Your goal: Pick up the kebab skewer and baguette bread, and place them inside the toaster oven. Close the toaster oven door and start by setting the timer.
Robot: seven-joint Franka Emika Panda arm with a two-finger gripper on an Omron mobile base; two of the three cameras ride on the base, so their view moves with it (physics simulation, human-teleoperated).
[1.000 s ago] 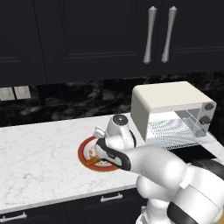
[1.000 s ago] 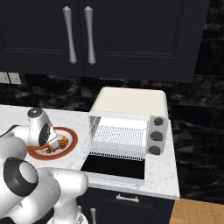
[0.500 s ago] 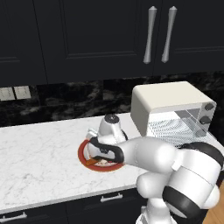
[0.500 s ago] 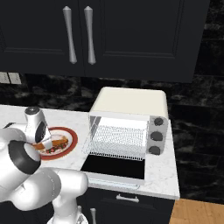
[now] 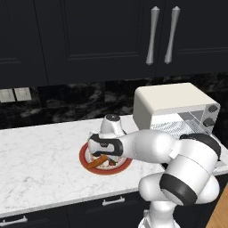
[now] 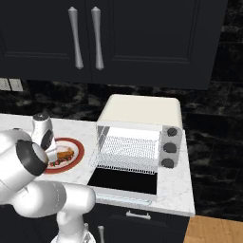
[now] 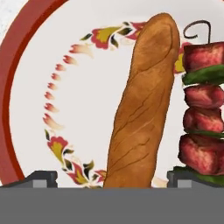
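Hovering low over the red-rimmed plate (image 5: 84, 156), the gripper (image 7: 111, 177) has straightened up since a second ago, when the wrist stood a little lower and further toward the toaster oven (image 5: 178, 109); the elbow has also swung out toward the oven side, so the white forearm now lies nearly level across the front of the tabletop (image 5: 40, 164) in the left base view. The wrist points almost straight down, with the hand's dark collar facing the camera and the cap of the last joint standing above it. In the hand view the two fingers (image 7: 41, 178) stand wide apart, one on each side of the baguette bread (image 7: 142, 109), whose near end runs down between them; neither finger tip touches the loaf as far as the view shows. The kebab skewer (image 7: 203, 109) lies just beside the loaf on the same plate, roughly parallel to it, its red and green chunks above the other finger tip and its thin hooked wire end pointing away. In the right base view the plate sits on the tabletop to the left of the oven, partly behind the arm, and the toaster oven door (image 6: 124, 182) hangs open and flat, baring the wire rack (image 6: 130, 149).
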